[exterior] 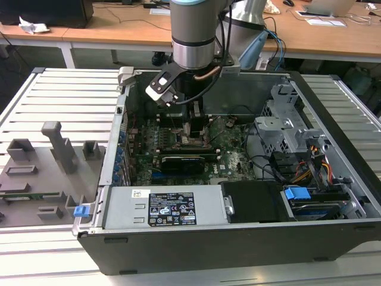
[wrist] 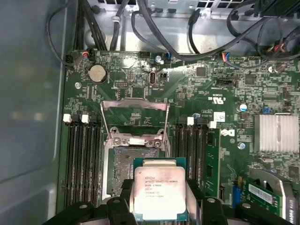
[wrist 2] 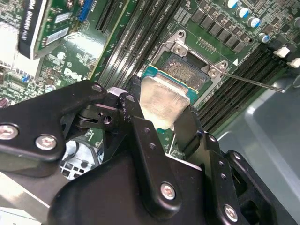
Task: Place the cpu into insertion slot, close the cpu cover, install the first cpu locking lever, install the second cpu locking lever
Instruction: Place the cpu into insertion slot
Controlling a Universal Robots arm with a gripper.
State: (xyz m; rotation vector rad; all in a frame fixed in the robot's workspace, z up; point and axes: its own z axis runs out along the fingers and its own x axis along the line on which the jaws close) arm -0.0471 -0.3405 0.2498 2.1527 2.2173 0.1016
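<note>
In the exterior view the arm reaches down into an open computer case, with my gripper [exterior: 196, 127] low over the motherboard. In both wrist views the gripper [wrist: 160, 199] [wrist 2: 161, 107] is shut on the cpu [wrist: 159, 185] [wrist 2: 164, 96], a square chip with a dull silver top, held by two opposite edges. The cpu hangs partly over the insertion slot [wrist: 123, 164] [wrist 2: 185, 69], offset toward one corner; I cannot tell whether it touches. The cpu cover [wrist: 135, 103] stands swung open on the far side of the slot. A thin lever rod [wrist 2: 253, 82] sticks out beside the slot.
Long black memory slots [wrist: 82, 159] [wrist: 194, 154] flank the socket. A graphics card [exterior: 181, 162], a finned heatsink [wrist: 276, 133] and cable bundles [wrist: 154, 23] lie nearby. The case holds a power supply [exterior: 164, 207] and drive cage [exterior: 286, 128]. Grey fixtures [exterior: 50, 161] stand at the exterior view's left.
</note>
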